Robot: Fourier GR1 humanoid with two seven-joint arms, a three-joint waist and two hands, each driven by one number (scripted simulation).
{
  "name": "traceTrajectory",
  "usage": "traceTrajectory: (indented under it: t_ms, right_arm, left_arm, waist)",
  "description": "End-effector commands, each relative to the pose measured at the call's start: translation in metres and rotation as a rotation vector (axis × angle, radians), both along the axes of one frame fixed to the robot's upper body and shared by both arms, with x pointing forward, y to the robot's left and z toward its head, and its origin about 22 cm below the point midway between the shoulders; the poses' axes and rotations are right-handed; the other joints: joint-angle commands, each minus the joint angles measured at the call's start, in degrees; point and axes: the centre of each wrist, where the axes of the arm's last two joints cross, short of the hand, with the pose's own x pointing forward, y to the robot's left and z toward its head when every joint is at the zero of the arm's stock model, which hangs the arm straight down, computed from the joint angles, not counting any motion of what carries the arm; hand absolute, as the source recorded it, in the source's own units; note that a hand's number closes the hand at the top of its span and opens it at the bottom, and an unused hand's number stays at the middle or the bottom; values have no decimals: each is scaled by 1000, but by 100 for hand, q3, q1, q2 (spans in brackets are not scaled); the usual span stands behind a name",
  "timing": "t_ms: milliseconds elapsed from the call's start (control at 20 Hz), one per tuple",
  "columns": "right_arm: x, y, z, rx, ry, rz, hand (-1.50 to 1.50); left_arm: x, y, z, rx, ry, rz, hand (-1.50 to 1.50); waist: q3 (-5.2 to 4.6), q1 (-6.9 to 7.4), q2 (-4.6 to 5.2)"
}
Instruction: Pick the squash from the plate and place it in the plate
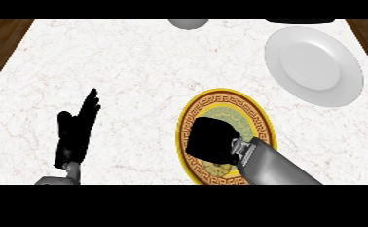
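Right hand (pixel 208 141) sits over the gold-rimmed plate (pixel 247 103), hiding the squash it likely means to lift; grip cannot be told. White plate (pixel 313 67) waits beyond, to its right. Left hand (pixel 75 133) rests open

The right hand (pixel 210 141) covers the middle of the gold-rimmed plate (pixel 223 96) — the squash cannot be made out beneath it. At the top edge a grey rounded thing (pixel 189 23) and a dark thing (pixel 298 21) are cut off — too little shows to name them.
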Motion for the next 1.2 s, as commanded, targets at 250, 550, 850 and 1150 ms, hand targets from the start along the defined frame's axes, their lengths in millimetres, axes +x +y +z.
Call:
traceTrajectory:
  t_ms: [250, 550, 850, 1150]
  right_arm:
    - [53, -94, -16, 334, 36, -765, 150]
    - [85, -107, 5, 624, -139, -1202, 150]
    - [109, -128, 49, 858, -348, -1236, 150]
    - [100, -155, 75, 985, -597, -1332, 150]
  left_arm:
    - [-7, 6, -6, -14, 7, 51, 0]
    - [4, 5, 3, -14, -14, 4, 0]
    - [-1, -9, 0, -12, 2, -23, 0]
    - [14, 19, -4, -12, 13, 11, 0]
  waist:
    - [37, -297, 108]
    - [10, -19, 69]
    - [8, 45, 23]
    - [0, -64, 13]
